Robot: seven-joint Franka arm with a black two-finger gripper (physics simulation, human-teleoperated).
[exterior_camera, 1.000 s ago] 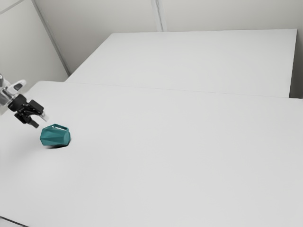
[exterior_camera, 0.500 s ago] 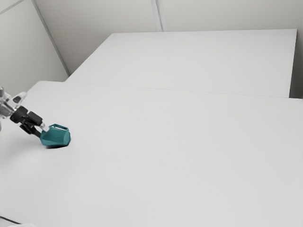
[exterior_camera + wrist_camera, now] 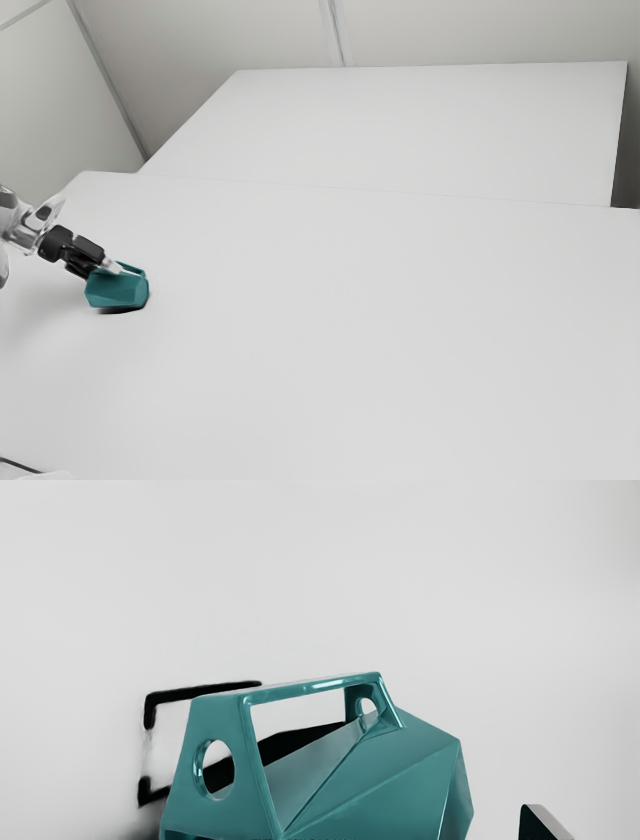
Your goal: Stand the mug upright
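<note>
In the exterior view we see the teal mug (image 3: 118, 291) lying on its side on the white surface (image 3: 360, 330), near the exterior view's left edge. Our arm (image 3: 18, 222) comes in from that edge, slanting down, and our end effector (image 3: 104, 271) is right at the mug, on the side toward the arm and overlapping its upper part. From there the handle (image 3: 131, 269) is a thin loop along the mug's upper side.

Our wrist view gives us much more of that handle: a flat bar between two slanting supports, each pierced by a round hole, with pale surface and black shadow seen through the loop. It also shows us the faceted body close up, and the shadow (image 3: 300, 737) repeating the handle's outline beside it.

The end effector's two sides stand apart, not clamped on the mug. In our wrist view one dark fingertip (image 3: 542, 825) shows past the mug's body, with a pale gap between them. The other is hidden, and we cannot tell whether it touches the mug.

The exterior view adds the wider setting: pale walls (image 3: 190, 35) and a broad white panel (image 3: 400, 130) beyond the surface.
</note>
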